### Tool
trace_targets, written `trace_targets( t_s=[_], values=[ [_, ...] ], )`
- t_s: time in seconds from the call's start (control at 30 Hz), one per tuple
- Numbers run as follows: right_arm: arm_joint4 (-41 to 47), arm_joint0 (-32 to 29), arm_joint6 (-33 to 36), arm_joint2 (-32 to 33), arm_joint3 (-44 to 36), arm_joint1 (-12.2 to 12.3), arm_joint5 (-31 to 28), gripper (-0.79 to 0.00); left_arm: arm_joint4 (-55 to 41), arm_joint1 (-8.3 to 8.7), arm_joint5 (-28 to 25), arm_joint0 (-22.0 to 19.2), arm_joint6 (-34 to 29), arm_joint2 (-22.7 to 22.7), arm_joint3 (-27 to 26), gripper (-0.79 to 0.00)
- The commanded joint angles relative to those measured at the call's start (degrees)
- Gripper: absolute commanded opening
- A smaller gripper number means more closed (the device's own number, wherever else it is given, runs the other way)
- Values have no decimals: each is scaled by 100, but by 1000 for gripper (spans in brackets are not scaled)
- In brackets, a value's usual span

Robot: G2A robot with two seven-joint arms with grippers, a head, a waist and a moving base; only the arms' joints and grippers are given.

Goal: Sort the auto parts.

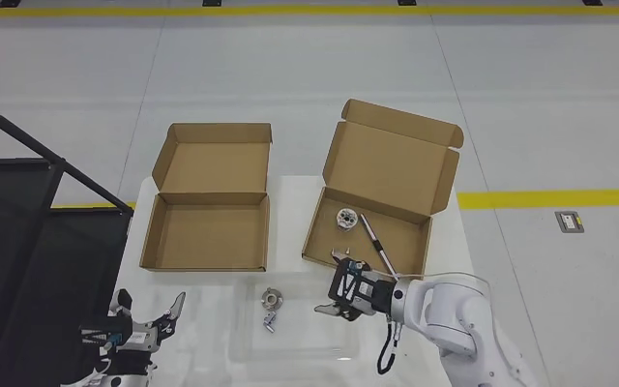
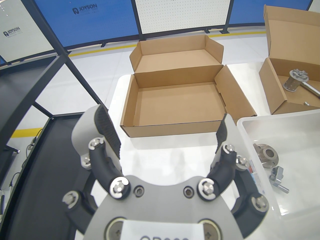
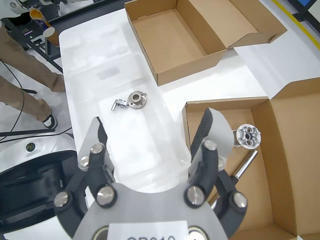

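A clear plastic tray (image 1: 319, 343) at the table's front holds a round metal flange (image 1: 274, 297) and a small bracket-like part (image 1: 271, 320). The flange (image 3: 136, 99) and small part (image 3: 117, 103) show in the right wrist view, and the flange (image 2: 266, 155) and small part (image 2: 278, 178) in the left wrist view. The right cardboard box (image 1: 411, 250) holds a round toothed part (image 1: 344, 219) and a metal rod (image 1: 377, 246). The left cardboard box (image 1: 205, 235) holds nothing. My right gripper (image 1: 336, 284) hangs open over the tray's right end. My left gripper (image 1: 147, 312) stays open at the table's front left corner.
A black rack (image 1: 48, 252) stands left of the table. Both boxes have raised lids at the back. A person's legs (image 3: 22, 76) stand beyond the table's left end in the right wrist view.
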Motion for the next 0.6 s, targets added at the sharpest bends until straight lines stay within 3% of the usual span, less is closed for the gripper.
trace_targets(
  t_s=[0.0,0.17,0.33,0.47,0.57],
  values=[
    [0,0,0,0,0,0,-1,0,0,0,0,0,0,0,0,0],
    [0,0,0,0,0,0,-1,0,-39,-2,-46,-2,-21,26,-9,0],
    [-373,47,-767,-197,-155,26,-472,0,380,0,-257,-170,-165,226,-232,0],
    [-1041,28,-1534,-334,-394,56,-670,0,981,55,-804,-297,-106,154,-423,0],
    [-1467,-56,-1966,-426,-533,84,-739,0,1363,132,-1611,-477,-159,-37,-526,0]
  ],
)
